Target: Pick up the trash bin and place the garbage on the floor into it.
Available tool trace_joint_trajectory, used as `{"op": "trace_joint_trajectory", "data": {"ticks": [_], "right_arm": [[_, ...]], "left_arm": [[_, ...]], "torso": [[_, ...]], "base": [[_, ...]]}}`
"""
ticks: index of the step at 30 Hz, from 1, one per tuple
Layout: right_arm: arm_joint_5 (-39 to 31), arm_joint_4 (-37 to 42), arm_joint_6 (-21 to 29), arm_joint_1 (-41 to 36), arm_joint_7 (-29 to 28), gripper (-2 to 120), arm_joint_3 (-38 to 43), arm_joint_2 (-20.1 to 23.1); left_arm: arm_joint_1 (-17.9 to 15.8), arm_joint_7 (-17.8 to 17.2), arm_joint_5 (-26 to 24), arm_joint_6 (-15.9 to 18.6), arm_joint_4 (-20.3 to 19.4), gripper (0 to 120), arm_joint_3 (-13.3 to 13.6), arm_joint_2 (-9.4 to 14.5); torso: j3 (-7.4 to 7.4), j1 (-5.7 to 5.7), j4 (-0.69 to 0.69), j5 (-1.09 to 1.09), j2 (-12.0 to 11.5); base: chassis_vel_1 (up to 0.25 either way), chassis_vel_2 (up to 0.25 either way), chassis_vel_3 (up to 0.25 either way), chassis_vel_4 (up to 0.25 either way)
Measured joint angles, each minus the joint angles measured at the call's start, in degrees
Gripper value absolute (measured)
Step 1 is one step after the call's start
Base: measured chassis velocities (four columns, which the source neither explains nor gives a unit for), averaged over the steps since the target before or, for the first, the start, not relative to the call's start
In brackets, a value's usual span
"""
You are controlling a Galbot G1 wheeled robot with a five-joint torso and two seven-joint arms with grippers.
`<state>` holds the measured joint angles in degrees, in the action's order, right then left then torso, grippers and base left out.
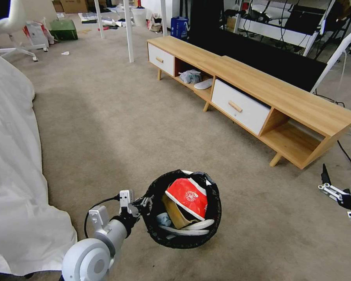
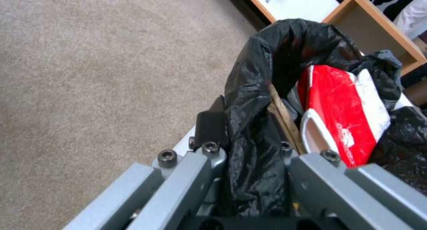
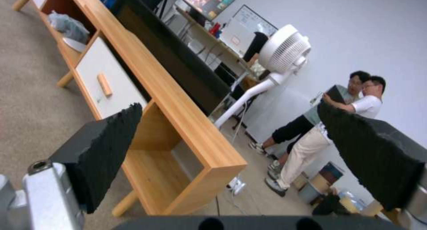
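L gripper (image 1: 146, 203) clamped on the bin (image 1: 182, 208) rim w/ black liner pinched between its fingers (image 2: 209, 125); bin sits low over the carpet (image 1: 117, 125), near the TV bench (image 1: 261, 97). Inside: red-white packet (image 1: 188, 197), brown paper. R gripper (image 3: 231, 140) wide open, holding nothing, off to the R.

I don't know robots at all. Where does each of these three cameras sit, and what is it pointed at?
Head view: sits up on the head, looking down at the floor, the trash bin held by the left claw, and the right claw.
Left wrist view: sits behind the left claw, clamped on the bin's bag-lined rim.
Right wrist view: sits behind the open right claw, facing the wooden cabinet.
Shared: all three show that cabinet; head and left wrist views both show the bin.
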<state>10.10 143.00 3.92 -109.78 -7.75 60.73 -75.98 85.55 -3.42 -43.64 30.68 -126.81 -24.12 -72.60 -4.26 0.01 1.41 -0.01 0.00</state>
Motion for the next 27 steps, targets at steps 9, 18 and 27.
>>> {"op": "trace_joint_trajectory", "data": {"ticks": [9, 18, 27], "right_arm": [[3.28, 0.23, -2.14, -1.08, 0.81, 100, -2.28, -2.27], [4.73, 0.27, -3.32, -1.22, 1.43, 100, -3.62, -3.90], [5.66, -0.39, -4.44, -1.27, 1.62, 100, -4.25, -5.13]], "left_arm": [[0.25, -0.16, -0.12, 0.09, -0.32, 0, -0.59, -0.12], [0.35, -0.38, -0.60, 0.15, -0.78, 0, -1.11, 0.19], [0.40, -0.46, -0.66, 0.19, -0.90, 0, -1.47, 0.33]], "torso": [[0.00, 0.00, 0.00, 0.00, 0.00], [0.00, 0.00, 0.00, 0.01, 0.00], [0.00, 0.00, 0.00, 0.01, 0.00]], "base": [[0.000, 0.000, 0.000, 0.000], [0.000, 0.000, 0.000, 0.000], [0.000, 0.000, 0.000, 0.000]]}}
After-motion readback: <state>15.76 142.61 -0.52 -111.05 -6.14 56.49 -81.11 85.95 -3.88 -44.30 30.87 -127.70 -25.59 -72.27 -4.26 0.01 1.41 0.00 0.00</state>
